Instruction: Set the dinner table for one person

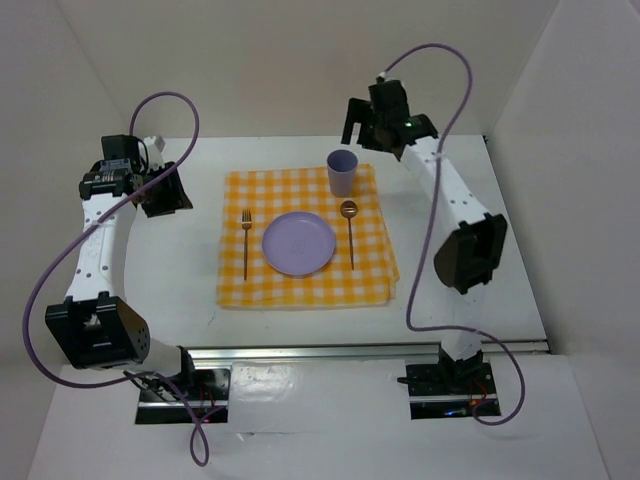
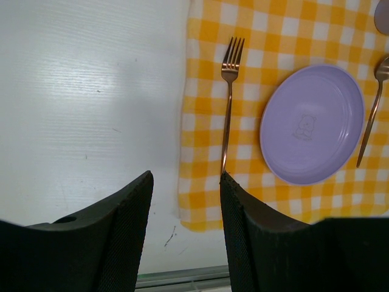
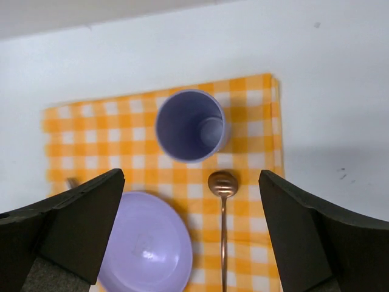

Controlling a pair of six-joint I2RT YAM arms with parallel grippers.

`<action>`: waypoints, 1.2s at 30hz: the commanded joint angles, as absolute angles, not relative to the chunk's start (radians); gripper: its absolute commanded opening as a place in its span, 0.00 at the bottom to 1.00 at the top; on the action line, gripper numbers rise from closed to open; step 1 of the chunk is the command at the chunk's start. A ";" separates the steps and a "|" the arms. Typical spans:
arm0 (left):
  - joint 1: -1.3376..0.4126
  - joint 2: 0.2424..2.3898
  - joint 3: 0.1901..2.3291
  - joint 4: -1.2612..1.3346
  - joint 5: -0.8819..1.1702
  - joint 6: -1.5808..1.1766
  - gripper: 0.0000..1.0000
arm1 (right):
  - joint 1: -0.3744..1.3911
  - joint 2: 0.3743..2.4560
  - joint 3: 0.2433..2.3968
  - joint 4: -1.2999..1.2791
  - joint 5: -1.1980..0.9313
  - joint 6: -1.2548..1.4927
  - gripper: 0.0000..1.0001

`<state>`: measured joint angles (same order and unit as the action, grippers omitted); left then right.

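**Top view:** the surface [image 1: 170, 285] fills the mid of the frame, white walls round it. A checked cloth [image 1: 300, 290] lies at its centre w/ the plate [image 1: 298, 243] in the middle. The fork [image 1: 245, 243] is left of the plate, the spoon [image 1: 350, 232] right of it, and the cup [image 1: 342, 172] is at the cloth's upper edge. The setting looks done, so your main risk now is undoing it.

The right claw [image 1: 366, 132] hangs spread wide just up-right of the cup, holding nothing. If you pull that arm back low, a finger could clip the rim and tip the cup onto the spoon or plate, so lift first, then retreat. Its purple cable [image 1: 455, 90] loops wide, and a fast swing could whip it about.

The left claw [image 1: 165, 192] is at the left of the frame, well apart from the cloth, part spread and empty.

**Left wrist view:** two dark fingers fill the bottom edge w/ a clear gap and nothing btw them. The tip of the finger on the right of the frame lines up w/ the end of the fork handle, but you can't tell its height from here. A drop or a sweep toward the right of the frame could catch the cloth's edge and drag the whole setting.

**Right wrist view:** the cup is upper centre, seen btw the spread fingers but beyond them. The spoon bowl is just below it and the plate is lower left. Cup & spoon sit near each other, so a nudge to one prob. shifts both.
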<state>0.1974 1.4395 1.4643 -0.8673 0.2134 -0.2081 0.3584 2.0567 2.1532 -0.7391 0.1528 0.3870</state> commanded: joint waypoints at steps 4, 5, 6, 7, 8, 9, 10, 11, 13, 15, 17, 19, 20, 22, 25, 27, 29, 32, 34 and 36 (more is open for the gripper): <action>0.204 1.399 1.456 -0.845 0.195 -0.157 0.55 | 0.230 1.590 1.813 -0.683 0.150 0.373 1.00; 0.204 1.399 1.456 -0.845 0.177 -0.156 0.55 | 0.218 1.550 1.752 -0.695 0.150 0.383 1.00; 0.204 1.390 1.456 -0.845 0.161 -0.143 0.55 | 0.209 1.469 1.694 -0.709 0.150 0.383 1.00; 0.204 1.390 1.456 -0.845 0.147 -0.143 0.55 | 0.190 1.430 1.636 -0.735 0.150 0.393 1.00; 0.204 1.390 1.456 -0.863 0.114 -0.124 0.55 | 0.181 1.393 1.526 -0.750 0.150 0.415 1.00; 0.204 1.390 1.456 -0.877 0.094 -0.111 0.55 | 0.181 1.355 1.476 -0.762 0.137 0.428 1.00; 0.204 1.390 1.468 -0.891 0.081 -0.101 0.55 | 0.164 1.279 1.430 -0.773 0.127 0.428 1.00; 0.216 1.390 1.468 -0.906 0.052 -0.082 0.55 | 0.152 1.241 1.355 -0.793 0.114 0.458 1.00; 0.238 1.390 1.468 -0.946 0.041 -0.066 0.55 | 0.152 1.133 1.293 -0.813 0.104 0.485 1.00; 0.254 1.390 1.427 -0.956 0.029 -0.037 0.55 | 0.152 1.065 1.221 -0.813 0.069 0.503 1.00; 0.287 1.390 1.405 -0.995 0.029 -0.022 0.55 | 0.152 0.987 1.194 -0.851 0.051 0.517 1.00; 0.320 1.390 1.370 -1.015 0.029 -0.009 0.55 | 0.152 0.928 1.183 -0.883 0.051 0.551 1.00; 0.330 1.390 1.355 -1.015 0.029 0.003 0.55 | 0.152 0.908 1.183 -0.914 0.051 0.564 1.00; 0.339 1.349 1.301 -1.015 0.029 0.015 0.55 | 0.152 0.873 1.170 -0.937 0.041 0.574 1.00; 0.360 1.299 1.243 -0.994 -0.006 0.025 0.55 | 0.152 0.804 1.148 -0.989 0.041 0.588 1.00; 0.360 1.250 1.233 -0.994 -0.006 0.034 0.55 | 0.152 0.756 1.138 -1.014 0.041 0.597 1.00; 0.360 1.224 1.223 -0.994 0.003 0.052 0.55 | 0.152 0.720 1.138 -1.026 0.041 0.597 1.00; 0.360 1.194 1.223 -0.994 0.003 0.061 0.55 | 0.152 0.681 1.138 -1.039 0.032 0.606 1.00; 0.370 1.193 1.213 -0.994 0.003 0.061 0.55 | 0.152 0.666 1.138 -1.058 0.032 0.617 1.00; 0.370 1.193 1.213 -0.994 0.003 0.061 0.55 | 0.152 0.652 1.147 -1.068 0.032 0.617 1.00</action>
<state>0.3607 1.1965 1.2163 -1.0023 0.0040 0.0345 0.1570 0.6739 1.1496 -1.0302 0.0391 0.6014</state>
